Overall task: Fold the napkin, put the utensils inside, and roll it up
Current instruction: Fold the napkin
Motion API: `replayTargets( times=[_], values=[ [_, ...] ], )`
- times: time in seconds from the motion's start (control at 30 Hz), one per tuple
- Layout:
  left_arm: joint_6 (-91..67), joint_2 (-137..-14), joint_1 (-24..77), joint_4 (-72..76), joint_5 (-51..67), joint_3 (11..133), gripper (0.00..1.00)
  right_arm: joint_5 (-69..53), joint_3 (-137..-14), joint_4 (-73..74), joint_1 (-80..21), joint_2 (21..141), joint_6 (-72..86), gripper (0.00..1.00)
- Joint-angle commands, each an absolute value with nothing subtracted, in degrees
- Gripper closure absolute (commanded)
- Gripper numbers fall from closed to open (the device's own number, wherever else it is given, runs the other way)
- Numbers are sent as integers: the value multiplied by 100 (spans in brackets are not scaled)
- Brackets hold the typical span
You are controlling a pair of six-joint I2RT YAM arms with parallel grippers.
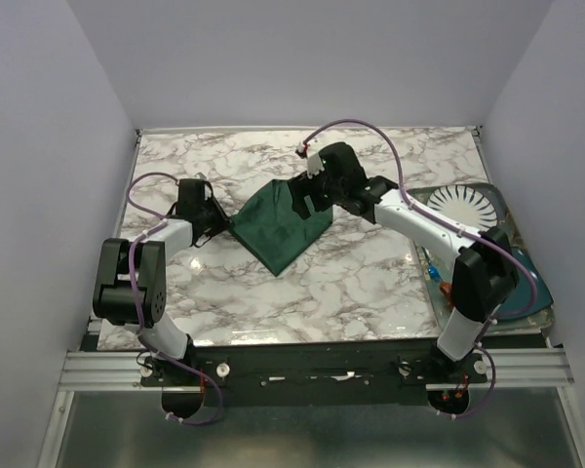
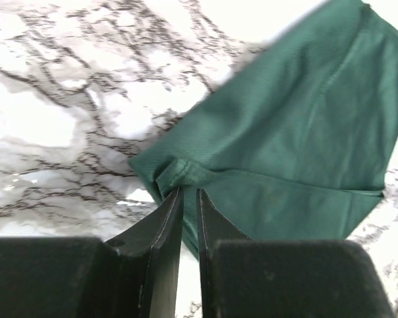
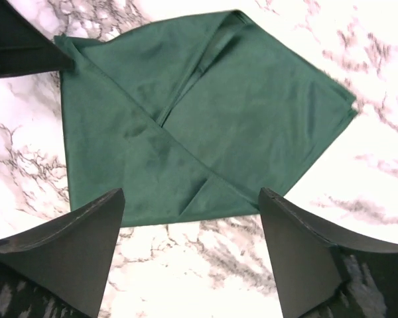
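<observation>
Inspector: Surface findings, please.

Operator: I see the napkin (image 3: pixel 205 119) as dark green woven cloth, fine twill grain, soft sheen, hemmed edges, creased at its folds. The counter (image 1: pixel 322 283) looks like polished marble-pattern sheet, white with grey veining, glossy, throwing glare.

Inspector: And the fingers?

Operator: I read the left fingers (image 2: pixel 160 245) as black hard plastic, smooth, semi-matt; the right fingers (image 3: pixel 66 252) likewise, with shiny specks low on one.

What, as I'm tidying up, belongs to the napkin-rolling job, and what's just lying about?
Job: napkin; left tool pinching its corner; right tool, open above it. Fork not visible.
Lying about: tray, white plate, teal dish, blue stick.
</observation>
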State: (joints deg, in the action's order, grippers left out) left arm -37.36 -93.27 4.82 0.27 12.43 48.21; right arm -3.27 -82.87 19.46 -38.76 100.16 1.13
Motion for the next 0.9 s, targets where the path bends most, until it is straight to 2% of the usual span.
replayTargets(
  times=[0.0, 0.13, 0.3, 0.4, 0.53, 0.63, 0.73, 0.8, 0.83, 0.87],
  values=[
    [-3446, -9202, 431, -430, 625, 4939, 79, -614, -8235, 1705, -4183, 10273, -176, 7],
    [-3428, -9167, 439, -527, 676, 5202, 78, -361, -8174, 1345, -4622, 10432, -395, 6],
    [-3577, -8807, 439, -589, 957, 5457, 71, 156, -8288, 1169, -5115, 10818, -817, 9],
    [-3700, -8552, 396, -1124, 818, 5809, 68, 395, -8445, 1274, -5405, 11064, -914, 12],
    [-4139, -8043, 150, -1511, 914, 5679, 67, 694, -8911, 1634, -5721, 11547, -791, 30],
    [-4490, -7612, 44, -1748, 765, 5380, 67, 958, -9245, 1872, -5897, 11846, -677, 30],
    [-4684, -7296, -176, -1959, 581, 5134, 72, 1046, -9543, 1986, -6011, 12058, -607, 31],
    [-4728, -7146, -263, -2074, 519, 5045, 72, 1151, -9711, 2144, -6056, 12286, -510, 39],
    [-4729, -7111, -298, -2126, 510, 4993, 72, 1177, -9808, 2205, -6073, 12339, -466, 47],
    [-4720, -7058, -325, -2179, 510, 4957, 72, 1178, -9922, 2267, -6082, 12427, -396, 48]
  ],
)
